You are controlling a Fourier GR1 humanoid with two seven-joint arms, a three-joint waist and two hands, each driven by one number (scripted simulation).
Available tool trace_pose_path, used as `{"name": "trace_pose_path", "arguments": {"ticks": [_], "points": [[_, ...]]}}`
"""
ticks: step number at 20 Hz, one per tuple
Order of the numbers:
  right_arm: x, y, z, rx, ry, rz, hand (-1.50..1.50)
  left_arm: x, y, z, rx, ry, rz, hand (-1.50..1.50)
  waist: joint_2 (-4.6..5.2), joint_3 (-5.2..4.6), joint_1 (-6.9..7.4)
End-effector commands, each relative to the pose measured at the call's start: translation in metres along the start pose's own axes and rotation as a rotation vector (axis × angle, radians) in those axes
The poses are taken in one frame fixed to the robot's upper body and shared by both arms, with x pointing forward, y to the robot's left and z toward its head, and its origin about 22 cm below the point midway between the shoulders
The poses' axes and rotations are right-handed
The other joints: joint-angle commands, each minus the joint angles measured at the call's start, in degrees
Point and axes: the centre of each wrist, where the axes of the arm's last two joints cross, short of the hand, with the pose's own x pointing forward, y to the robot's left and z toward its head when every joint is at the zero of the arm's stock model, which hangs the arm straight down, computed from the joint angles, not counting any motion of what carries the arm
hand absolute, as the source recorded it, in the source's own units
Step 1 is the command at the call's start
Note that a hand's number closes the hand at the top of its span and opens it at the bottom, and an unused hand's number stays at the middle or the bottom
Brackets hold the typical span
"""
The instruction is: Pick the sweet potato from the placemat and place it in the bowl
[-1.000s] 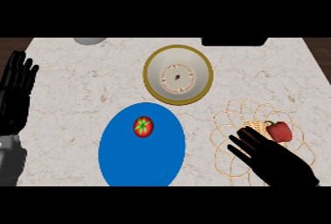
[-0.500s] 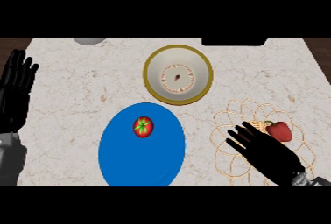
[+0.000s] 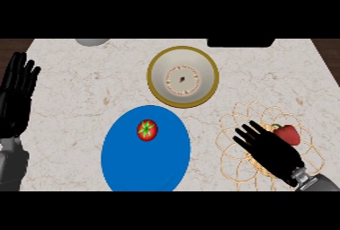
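Lying on wire-pattern mat (image 3: pixel 247 117): reddish sweet potato (image 3: pixel 288 134); right hand (image 3: pixel 267 148) fingers straight, left hand (image 3: pixel 18 92) likewise.

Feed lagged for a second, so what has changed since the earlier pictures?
The right hand, fingers straight, slid toward the view's top across the wire-pattern mat, covering more of the red item there. Unchanged: left hand resting at the left edge, tomato on blue placemat, bowl.
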Motion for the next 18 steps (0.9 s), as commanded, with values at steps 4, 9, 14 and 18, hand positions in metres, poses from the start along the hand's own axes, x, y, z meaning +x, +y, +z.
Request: {"name": "trace_pose_path", "arguments": {"ticks": [4,9,14,18], "points": [[-0.021,0.008,-0.001,0.006,0.058,-0.011,-1.5,0.004,0.023,-0.006,-0.002,0.005,0.006,0.0,-0.02,-0.01,-0.12],[-0.027,0.006,-0.008,-0.074,-0.038,0.023,1.5,-0.003,0.009,-0.002,0.009,-0.003,0.004,0.0,-0.02,-0.01,-0.02],[-0.018,-0.001,-0.02,-0.135,-0.062,0.049,1.5,0.008,-0.008,-0.007,0.002,0.0,0.011,0.0,-0.02,0.0,-0.07],[-0.096,0.021,-0.011,-0.169,0.084,-0.186,1.5,0.007,-0.012,-0.012,-0.006,-0.005,0.012,0.0,0.61,0.13,0.32]]}}
